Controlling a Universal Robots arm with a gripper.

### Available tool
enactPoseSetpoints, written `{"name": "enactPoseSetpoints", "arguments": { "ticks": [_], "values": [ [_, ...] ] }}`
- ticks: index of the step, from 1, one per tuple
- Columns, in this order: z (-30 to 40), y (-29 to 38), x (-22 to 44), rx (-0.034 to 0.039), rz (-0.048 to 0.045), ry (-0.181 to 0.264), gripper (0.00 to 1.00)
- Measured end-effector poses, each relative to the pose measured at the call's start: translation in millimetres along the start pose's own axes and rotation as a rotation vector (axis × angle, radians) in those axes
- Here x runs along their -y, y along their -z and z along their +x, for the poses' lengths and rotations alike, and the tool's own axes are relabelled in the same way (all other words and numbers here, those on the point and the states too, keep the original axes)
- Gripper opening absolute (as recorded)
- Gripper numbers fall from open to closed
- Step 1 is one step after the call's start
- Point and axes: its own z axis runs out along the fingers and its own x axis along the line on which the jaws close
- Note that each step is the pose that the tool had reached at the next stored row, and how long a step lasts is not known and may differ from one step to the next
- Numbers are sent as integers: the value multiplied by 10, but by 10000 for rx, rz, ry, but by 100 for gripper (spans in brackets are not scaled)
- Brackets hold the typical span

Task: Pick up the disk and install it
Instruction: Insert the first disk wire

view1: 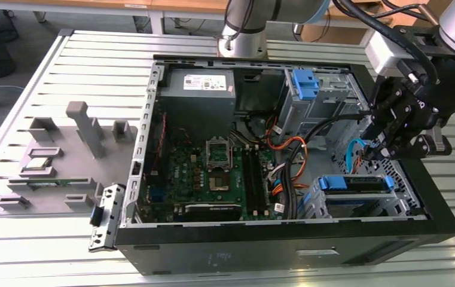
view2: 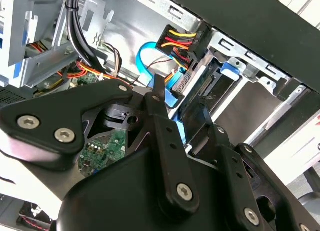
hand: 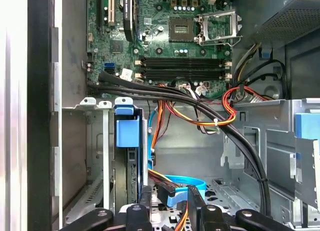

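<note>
Disk (view1: 355, 183) sits slotted in the drive cage (view1: 323, 206) at the near corner of the computer case (view1: 291, 254) on the exterior view's right, blue rails showing. Gripper (view1: 379, 149) hangs just above it. Jaws stand moderately parted with nothing clamped; in the first wrist view a blue cable (hand: 186, 183) loops beyond the gap.

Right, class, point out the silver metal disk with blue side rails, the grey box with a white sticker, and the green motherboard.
silver metal disk (view1: 355, 183): exterior view, its blue rail.
grey box (view1: 202, 84): exterior view, its white sticker.
green motherboard (hand: 165, 46): first wrist view, bare board beside the memory slots.
</note>
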Motion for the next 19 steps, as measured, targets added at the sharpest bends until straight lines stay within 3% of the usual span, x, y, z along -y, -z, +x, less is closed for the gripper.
{"name": "enactPoseSetpoints", "arguments": {
  "ticks": [12, 14, 15, 19],
  "values": [
    [0, -1, 1, -2, 0, 0, 42],
    [0, -1, 1, -1, 0, 0, 41],
    [0, -1, 1, -1, 0, 1, 34],
    [0, -2, 1, -2, 0, 0, 34]
  ]
}}
